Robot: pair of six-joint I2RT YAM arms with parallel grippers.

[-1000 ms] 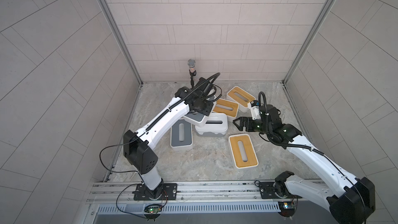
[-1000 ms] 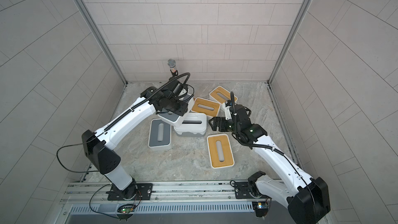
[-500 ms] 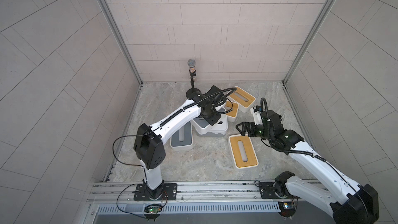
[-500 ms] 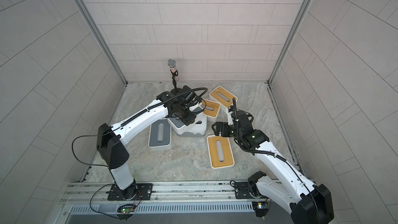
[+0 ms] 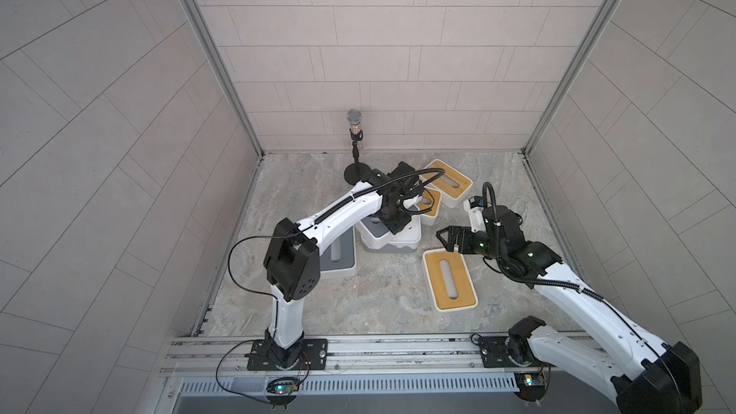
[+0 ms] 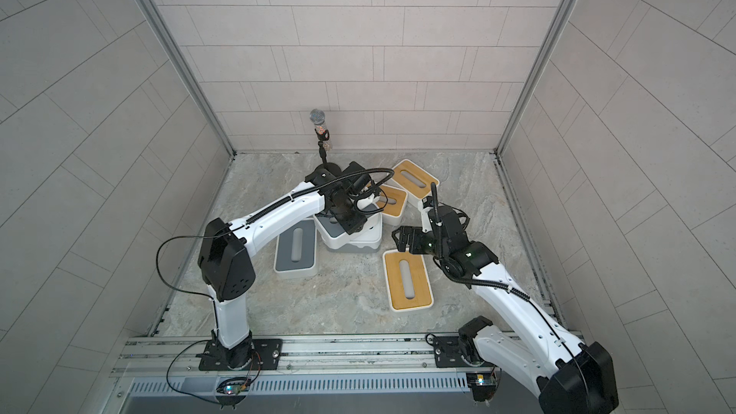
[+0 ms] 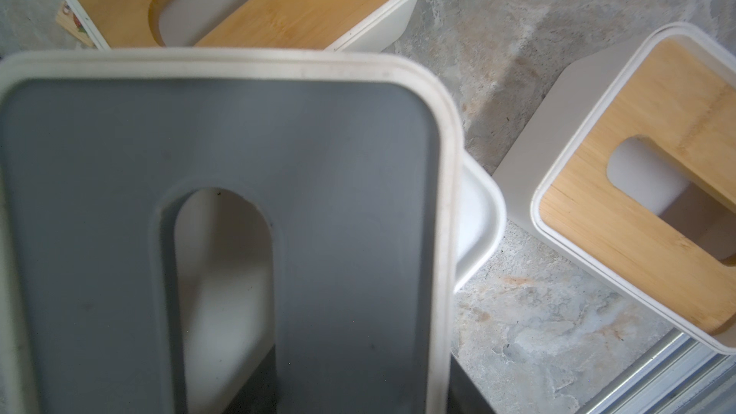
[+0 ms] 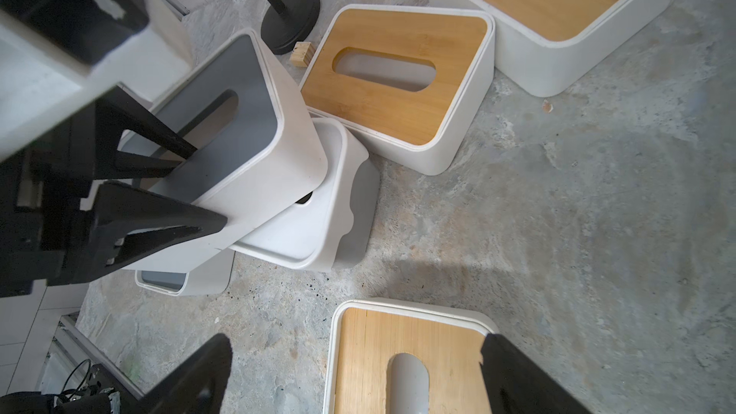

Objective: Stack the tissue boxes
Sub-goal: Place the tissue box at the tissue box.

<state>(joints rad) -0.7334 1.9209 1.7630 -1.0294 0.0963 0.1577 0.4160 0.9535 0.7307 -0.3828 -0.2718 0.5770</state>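
Note:
My left gripper is shut on a grey-lidded tissue box. In the right wrist view one finger sits in the box's slot and the other lies on its outer wall. That box leans tilted on a white box with a grey base. My right gripper hangs open over the far end of a bamboo-lidded box. Two more bamboo-lidded boxes lie behind. A second grey-lidded box rests flat under my left arm.
A microphone on a black stand rises near the back wall, just behind my left wrist. A small wooden cube lies beside its base. Tiled walls close in three sides, and a metal rail runs along the front.
My left arm has carried the grey-lidded box to the right and set it down over the white box. My right gripper has drifted toward the front, over the near bamboo-lidded box, still open.

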